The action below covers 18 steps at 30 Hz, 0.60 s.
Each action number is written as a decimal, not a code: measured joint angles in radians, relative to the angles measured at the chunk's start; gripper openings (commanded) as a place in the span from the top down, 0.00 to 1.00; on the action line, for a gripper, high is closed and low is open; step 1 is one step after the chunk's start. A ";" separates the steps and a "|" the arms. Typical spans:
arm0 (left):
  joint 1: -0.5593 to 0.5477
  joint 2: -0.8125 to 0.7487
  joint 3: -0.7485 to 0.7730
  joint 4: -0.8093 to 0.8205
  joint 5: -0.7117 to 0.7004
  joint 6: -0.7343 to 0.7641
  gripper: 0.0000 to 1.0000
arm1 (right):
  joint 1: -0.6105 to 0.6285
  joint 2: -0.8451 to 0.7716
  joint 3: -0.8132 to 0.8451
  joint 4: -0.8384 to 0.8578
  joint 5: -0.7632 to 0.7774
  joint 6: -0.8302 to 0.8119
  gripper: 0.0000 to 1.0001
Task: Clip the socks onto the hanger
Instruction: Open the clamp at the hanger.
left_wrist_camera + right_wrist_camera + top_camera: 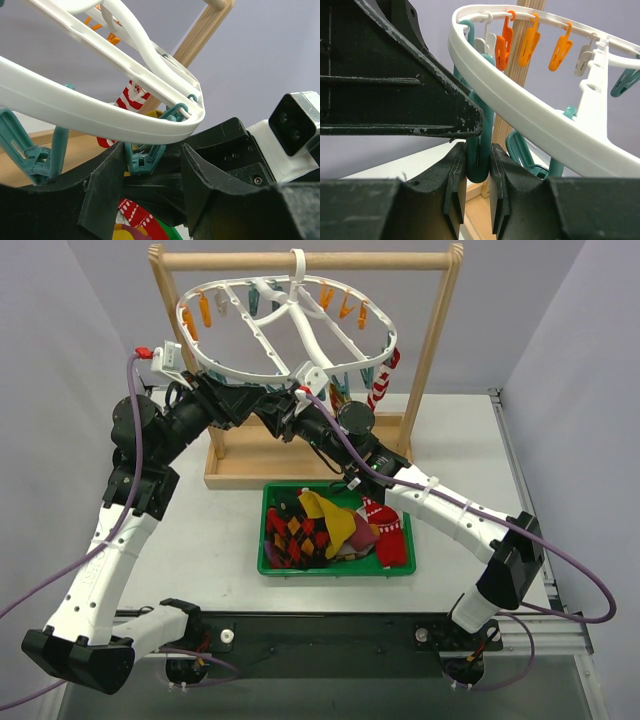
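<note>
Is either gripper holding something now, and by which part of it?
The right gripper pinches a teal clip of the hanger at its lower end. The left gripper holds nothing; its fingers stand apart around the same clip.

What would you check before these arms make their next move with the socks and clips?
1. Right tool squeezing a teal clip: ok.
2. Left tool open at the same clip: ok.
3. A sock held ready for clipping: not ok; the loose socks lie in the green bin.
4. Hanger hooked on the wooden bar: ok.
5. Striped sock hanging from the hanger: ok.
</note>
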 measured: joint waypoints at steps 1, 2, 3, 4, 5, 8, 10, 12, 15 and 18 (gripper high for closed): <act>0.000 0.000 0.000 0.000 0.000 0.000 0.48 | 0.000 0.000 0.000 0.000 0.001 0.000 1.00; 0.000 0.000 0.000 0.000 0.000 -0.001 0.50 | 0.000 0.000 0.000 -0.001 0.001 0.000 1.00; 0.002 0.000 0.000 -0.001 -0.001 0.002 0.52 | 0.000 0.000 0.000 -0.001 0.001 0.000 1.00; 0.003 0.000 0.000 -0.001 -0.002 0.002 0.58 | 0.000 0.000 0.000 -0.001 0.001 -0.002 1.00; 0.004 0.000 0.000 -0.001 -0.005 0.003 0.61 | 0.002 0.000 0.003 -0.001 0.004 -0.003 1.00; 0.005 0.000 0.000 0.000 -0.017 0.007 0.69 | 0.010 0.000 0.013 -0.009 0.020 -0.012 1.00; 0.006 -0.001 0.002 0.000 -0.026 0.008 0.70 | 0.016 0.002 0.021 -0.019 0.036 -0.025 1.00; 0.007 -0.001 0.004 0.000 -0.032 0.008 0.72 | 0.021 0.009 0.030 -0.023 0.051 -0.035 1.00; 0.011 -0.001 0.005 -0.002 -0.034 0.009 0.80 | 0.028 0.014 0.035 -0.024 0.067 -0.048 0.99; 0.011 -0.001 0.009 -0.005 -0.035 0.009 1.00 | 0.032 0.014 0.037 -0.023 0.077 -0.055 0.83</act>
